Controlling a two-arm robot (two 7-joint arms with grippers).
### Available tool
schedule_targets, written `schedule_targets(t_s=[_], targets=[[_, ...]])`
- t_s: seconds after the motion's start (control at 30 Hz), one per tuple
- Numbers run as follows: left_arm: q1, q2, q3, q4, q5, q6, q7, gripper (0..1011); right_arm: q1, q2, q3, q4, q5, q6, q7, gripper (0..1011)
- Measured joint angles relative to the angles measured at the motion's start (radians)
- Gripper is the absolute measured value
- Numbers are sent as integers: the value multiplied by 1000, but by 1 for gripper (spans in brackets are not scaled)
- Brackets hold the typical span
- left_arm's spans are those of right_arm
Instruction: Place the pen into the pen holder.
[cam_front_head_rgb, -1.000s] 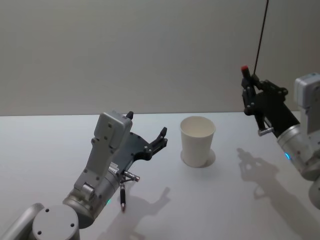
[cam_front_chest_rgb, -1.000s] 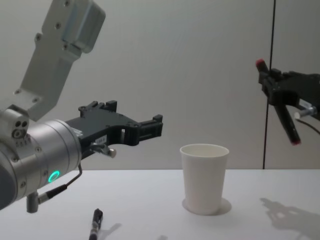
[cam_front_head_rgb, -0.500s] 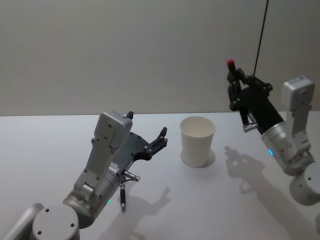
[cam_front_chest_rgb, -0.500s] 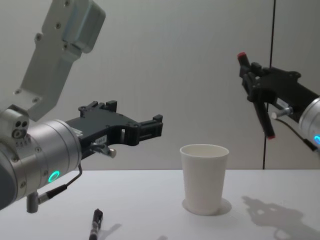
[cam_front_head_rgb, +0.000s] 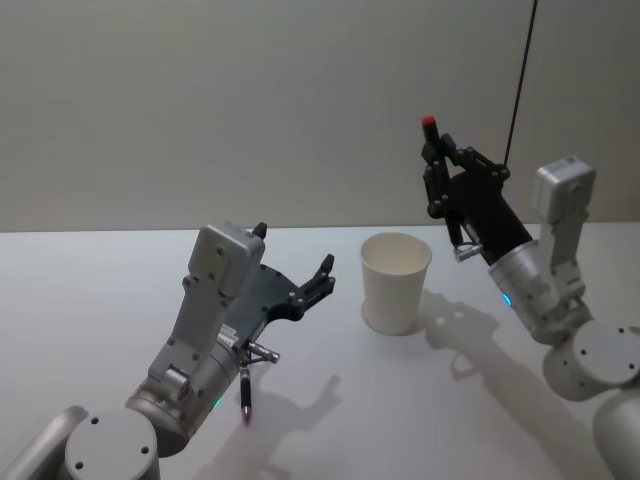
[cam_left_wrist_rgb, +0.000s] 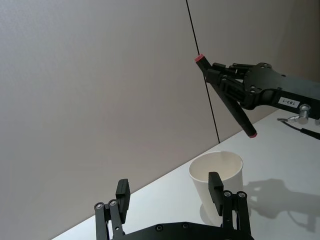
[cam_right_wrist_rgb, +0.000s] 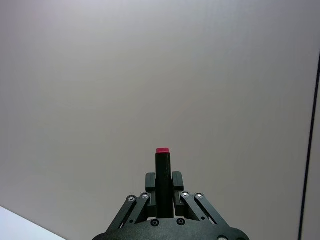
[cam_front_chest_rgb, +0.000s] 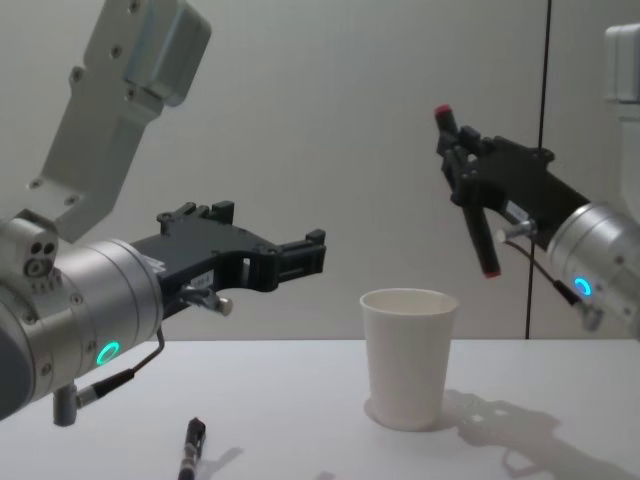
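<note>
Up above the table (cam_front_head_rgb: 100, 300), off the right side of the pen holder (cam_front_chest_rgb: 408, 350), the pen (cam_front_chest_rgb: 483, 245) hangs tilted. It is a black barrel with red at each end, and its lower end points down toward the cup's rim but is clear of it. The right gripper (cam_front_chest_rgb: 462, 170) pinches it across the upper part of the barrel. Its jaws are closed snugly on the pen, and the top red end stands proud of the fingers in the right wrist view. I judge the pen to be light and rigid, with a slim, smooth barrel that could swivel or slide in a two-finger pinch. A hold on the upper barrel, as here, leaves the long lower length free to enter the cup first. From the chest view the lower tip seems a little to the right of the cup's mouth, though how far forward or back it sits is hard to tell. The pen holder is a white paper cup standing upright on the table. It is probably very light and easy to tip, so the pen would best be let go low and near the centre of the mouth. Well to the left, the left gripper (cam_left_wrist_rgb: 169, 186) hovers with its jaws spread wide and nothing between them. Below that arm, on the table, lies what looks like a second pen (cam_front_head_rgb: 245, 392).
</note>
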Motion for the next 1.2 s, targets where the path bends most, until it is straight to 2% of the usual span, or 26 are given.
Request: schedule_targets(t_s=[0.2,0.67,0.97,1.2], targets=[[0,0,0,0,0,0,0,1003,40,-21,-9,76,12,-41,15,179],[0,0,0,0,0,0,0,1003,160,-74,-19,312,54,-148,64,179],[0,0,0,0,0,0,0,1003,219,-101,-20,437,80,-200,96,178],[0,0,0,0,0,0,0,1003,248,-116,-21,509,92,-230,114,179]])
